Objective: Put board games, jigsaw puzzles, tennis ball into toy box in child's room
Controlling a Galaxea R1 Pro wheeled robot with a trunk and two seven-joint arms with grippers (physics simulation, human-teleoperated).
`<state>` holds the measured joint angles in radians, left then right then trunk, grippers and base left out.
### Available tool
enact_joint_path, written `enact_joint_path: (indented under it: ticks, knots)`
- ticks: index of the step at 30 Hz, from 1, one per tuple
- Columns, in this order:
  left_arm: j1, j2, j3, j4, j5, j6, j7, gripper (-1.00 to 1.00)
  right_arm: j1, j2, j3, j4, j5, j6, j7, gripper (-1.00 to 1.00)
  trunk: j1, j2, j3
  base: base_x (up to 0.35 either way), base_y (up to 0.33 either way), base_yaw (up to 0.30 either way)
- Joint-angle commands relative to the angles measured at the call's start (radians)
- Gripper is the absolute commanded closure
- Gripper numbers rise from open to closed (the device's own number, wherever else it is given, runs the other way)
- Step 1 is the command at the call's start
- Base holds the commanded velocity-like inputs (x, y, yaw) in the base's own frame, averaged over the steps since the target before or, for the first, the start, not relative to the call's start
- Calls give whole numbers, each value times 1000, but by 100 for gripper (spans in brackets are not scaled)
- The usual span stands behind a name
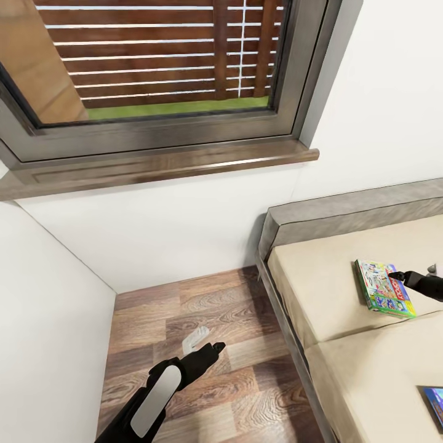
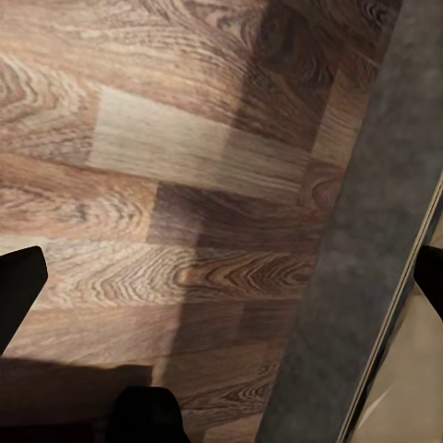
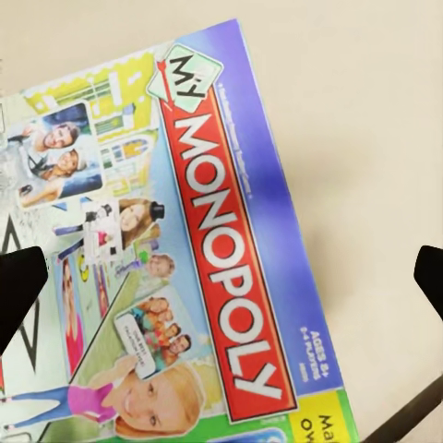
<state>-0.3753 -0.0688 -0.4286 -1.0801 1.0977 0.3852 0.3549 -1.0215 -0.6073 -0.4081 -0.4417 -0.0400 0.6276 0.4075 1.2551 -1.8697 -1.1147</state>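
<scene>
- Lying flat on the bed (image 1: 320,289): Monopoly board game (image 1: 384,287), partly hidden behind the right gripper (image 1: 394,276).
- Hovering over it, jaws wide.
- Hanging above the wood floor (image 1: 203,307): left gripper (image 1: 216,348), jaws apart.
- Showing cut off at the frame's edge: blue board game (image 1: 434,403).

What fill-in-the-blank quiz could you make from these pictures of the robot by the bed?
1. The Monopoly box lies flat on the ____.
2. The right gripper hovers over the ____ box.
3. The left gripper hangs above the wooden ____.
4. In the wall above the floor is a ____.

Missing words: bed; Monopoly; floor; window
</scene>
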Motion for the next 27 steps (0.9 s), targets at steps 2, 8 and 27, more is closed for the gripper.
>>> enact_joint_path:
  ticks: [2, 8, 27]
  knots:
    - [0, 0, -1, -2, 10, 1, 9, -100, -1, 0, -5, -1, -4, 8, 3, -100, 0, 0, -1, 0, 0, 0]
    - [0, 0, -1, -1, 10, 0, 9, -100, 0, 1, -5, 0, -6, 11, 8, -100, 0, 0, -1, 0, 0, 0]
    - [-3, 0, -1, 10, 11, 0, 9, -100, 0, 1, -5, 0, -9, 20, 14, -100, 0, 0, -1, 0, 0, 0]
